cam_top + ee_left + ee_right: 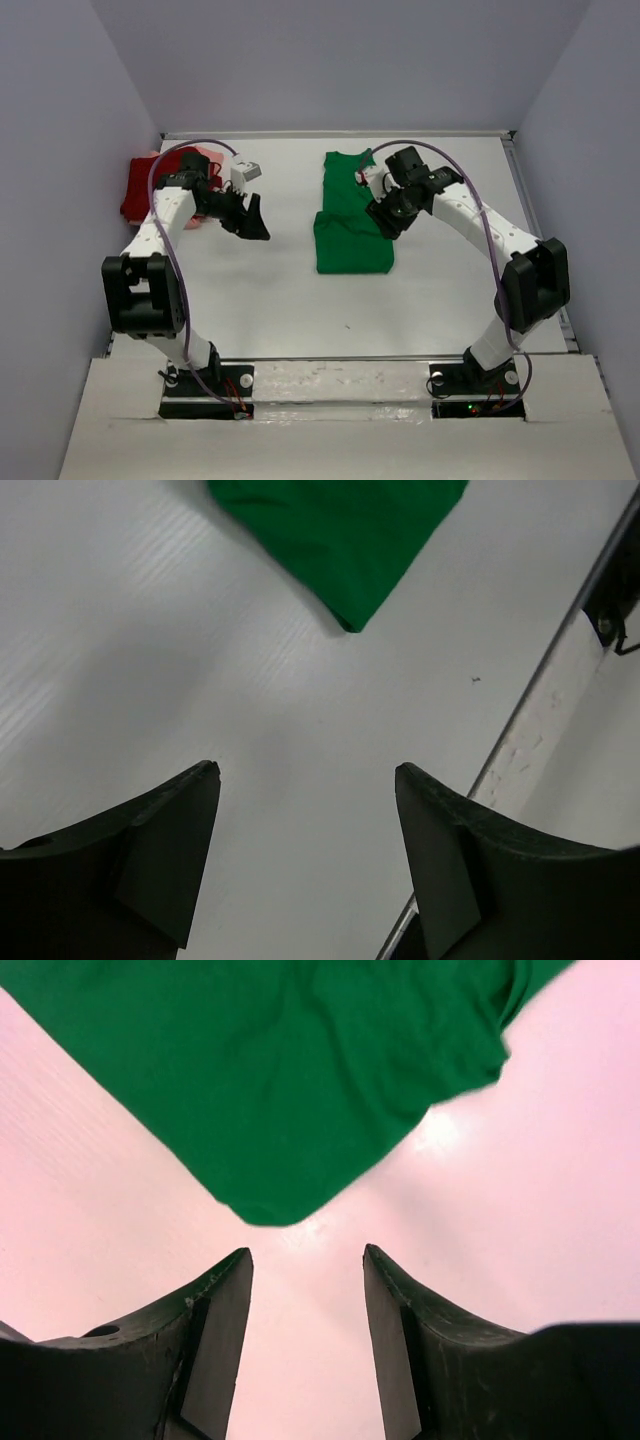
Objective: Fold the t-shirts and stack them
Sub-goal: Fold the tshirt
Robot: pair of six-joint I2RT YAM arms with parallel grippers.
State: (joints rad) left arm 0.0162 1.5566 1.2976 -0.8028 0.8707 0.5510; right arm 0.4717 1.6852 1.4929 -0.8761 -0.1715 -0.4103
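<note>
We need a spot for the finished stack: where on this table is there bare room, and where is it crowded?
Free: the near strip of table between the green shirt and the arm bases, and the gap between that shirt and the left fingers. Crowded: the far left corner, where the red shirt and pink shirt lie by the left arm.

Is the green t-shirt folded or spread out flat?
Partly folded: the green t-shirt shows a narrow upper strip above a wider lower block, with no sleeves spread out.
</note>
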